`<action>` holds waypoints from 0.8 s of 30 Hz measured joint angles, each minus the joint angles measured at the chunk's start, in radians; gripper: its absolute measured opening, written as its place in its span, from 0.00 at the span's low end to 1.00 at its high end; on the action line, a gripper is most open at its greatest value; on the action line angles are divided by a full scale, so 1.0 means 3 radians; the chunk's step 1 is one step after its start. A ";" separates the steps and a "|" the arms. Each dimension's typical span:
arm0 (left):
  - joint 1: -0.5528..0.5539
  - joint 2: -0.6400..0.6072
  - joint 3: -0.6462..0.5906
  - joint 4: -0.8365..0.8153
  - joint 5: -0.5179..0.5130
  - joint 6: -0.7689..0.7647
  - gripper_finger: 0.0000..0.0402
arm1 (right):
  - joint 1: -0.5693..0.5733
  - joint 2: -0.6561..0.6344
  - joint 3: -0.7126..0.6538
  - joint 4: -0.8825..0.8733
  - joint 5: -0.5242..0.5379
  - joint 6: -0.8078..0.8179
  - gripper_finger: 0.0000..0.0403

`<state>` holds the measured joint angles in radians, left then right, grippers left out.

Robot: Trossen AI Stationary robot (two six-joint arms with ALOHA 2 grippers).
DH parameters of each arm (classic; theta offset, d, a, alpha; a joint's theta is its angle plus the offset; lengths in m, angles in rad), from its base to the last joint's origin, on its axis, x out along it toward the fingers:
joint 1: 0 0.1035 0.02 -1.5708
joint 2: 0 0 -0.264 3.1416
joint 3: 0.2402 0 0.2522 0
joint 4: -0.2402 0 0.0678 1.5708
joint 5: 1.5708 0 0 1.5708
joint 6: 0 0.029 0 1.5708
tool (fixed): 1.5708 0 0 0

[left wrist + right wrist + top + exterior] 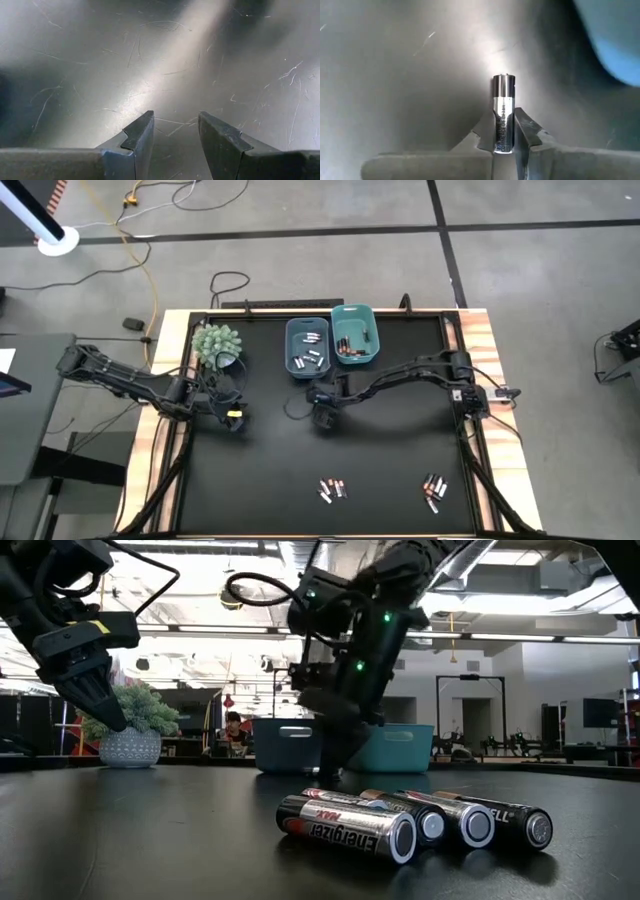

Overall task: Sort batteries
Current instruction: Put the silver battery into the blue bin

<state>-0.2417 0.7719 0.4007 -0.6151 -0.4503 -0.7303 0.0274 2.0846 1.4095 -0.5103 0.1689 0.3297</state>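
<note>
A silvery battery [503, 117] sits between the fingers of my right gripper [322, 418], which is shut on it just in front of the two bins, low over the black table. My left gripper [236, 420] hangs open over bare table at the left, nothing between its fingers [175, 140]. Two small groups of batteries lie on their sides near the front edge, one [332, 489] at the middle and one [434, 490] to the right. More batteries lie in the dark blue bin [308, 347] and the teal bin [355, 334]. My right gripper pinches the silvery battery between its two fingers by the battery's long sides [502, 131]. The fingers come steeply from above and lie along the battery. Its capped end [503, 82] sticks out past the fingertips. Whether that end touches the table I cannot tell.
A potted green plant [217, 345] stands at the far left, just behind my left arm. In the low view, four batteries [400, 820] lie side by side close to the camera. Bare black table lies between the bins and the front groups.
</note>
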 joint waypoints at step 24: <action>0.0000 0.0000 0.0000 0.0003 -0.0004 0.0000 0.37 | -0.0257 -0.0002 0.2057 -0.0863 0.0042 -0.1039 0.11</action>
<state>-0.2417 0.7719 0.4007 -0.6144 -0.4515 -0.7303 -0.0497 2.0839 2.0267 -0.7692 0.1814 0.0180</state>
